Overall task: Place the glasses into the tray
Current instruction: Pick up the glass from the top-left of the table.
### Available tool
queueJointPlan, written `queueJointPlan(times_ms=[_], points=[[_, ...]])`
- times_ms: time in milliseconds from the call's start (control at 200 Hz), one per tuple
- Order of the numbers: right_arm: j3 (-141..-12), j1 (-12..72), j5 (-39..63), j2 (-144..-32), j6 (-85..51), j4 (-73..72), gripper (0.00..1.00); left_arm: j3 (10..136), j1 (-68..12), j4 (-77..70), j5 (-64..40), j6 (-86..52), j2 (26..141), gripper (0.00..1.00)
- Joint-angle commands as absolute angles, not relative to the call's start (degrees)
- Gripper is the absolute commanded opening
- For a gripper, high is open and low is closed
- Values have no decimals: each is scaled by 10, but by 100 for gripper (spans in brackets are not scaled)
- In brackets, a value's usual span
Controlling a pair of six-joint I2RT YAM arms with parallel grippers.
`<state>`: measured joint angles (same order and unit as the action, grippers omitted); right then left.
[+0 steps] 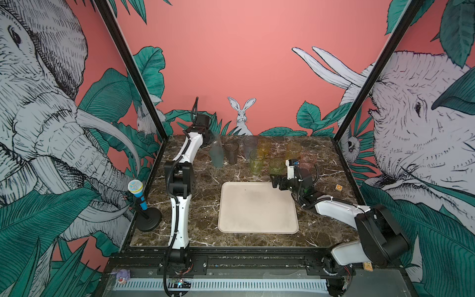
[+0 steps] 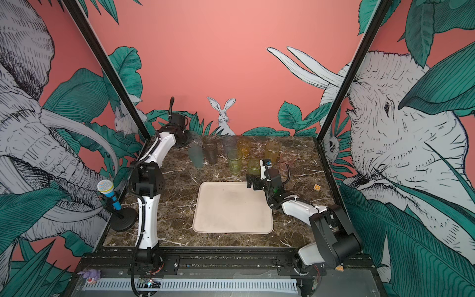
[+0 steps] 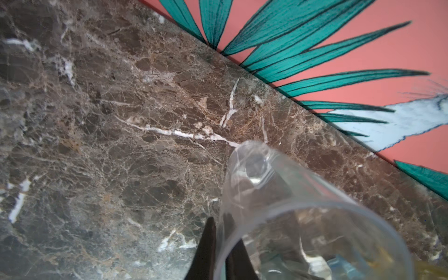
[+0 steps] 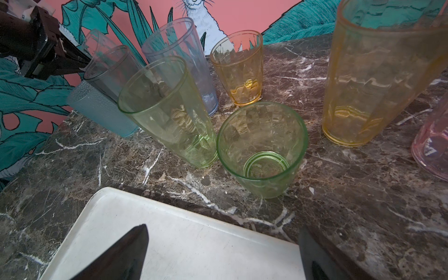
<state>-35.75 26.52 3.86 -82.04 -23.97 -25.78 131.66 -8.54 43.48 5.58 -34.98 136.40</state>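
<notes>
Several tinted glasses stand in a cluster at the back of the marble table, beyond the tray [image 1: 257, 221] [image 2: 231, 221] [image 4: 184, 244]. Among them are a teal one [image 1: 217, 157], a smoky grey one [image 1: 231, 151], a tall yellow-green one [image 4: 167, 114], a short green one [image 4: 261, 150], ambers [image 4: 373, 80] and a pink one [image 4: 434, 143]. My left gripper [image 3: 219, 223] [image 1: 209, 141] is shut on the rim wall of a clear glass [image 3: 278, 194] [image 4: 97, 43], which leans over at the back left. My right gripper [image 4: 223, 230] [image 1: 275, 181] stands open over the tray's far right corner, holding nothing.
A blue microphone on a black stand [image 1: 140, 195] sits at the left table edge. A small orange cube [image 1: 339, 187] lies at the right. Black frame posts rise at both back corners, and the painted wall closes off the back.
</notes>
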Motion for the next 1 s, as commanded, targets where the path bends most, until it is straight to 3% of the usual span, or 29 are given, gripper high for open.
queueJointPlan(times_ms=[0,395,995], points=[[-370,267,35,-824,-242,-269,99,1332,-83,443,61,-355,1351,7],[-376,267,44,-829,-245,-263,99,1329,-82,455,67,-334,1323,0],[-375,267,54,-816,-238,-258,99,1271,-78,512,73,-277,1175,0]])
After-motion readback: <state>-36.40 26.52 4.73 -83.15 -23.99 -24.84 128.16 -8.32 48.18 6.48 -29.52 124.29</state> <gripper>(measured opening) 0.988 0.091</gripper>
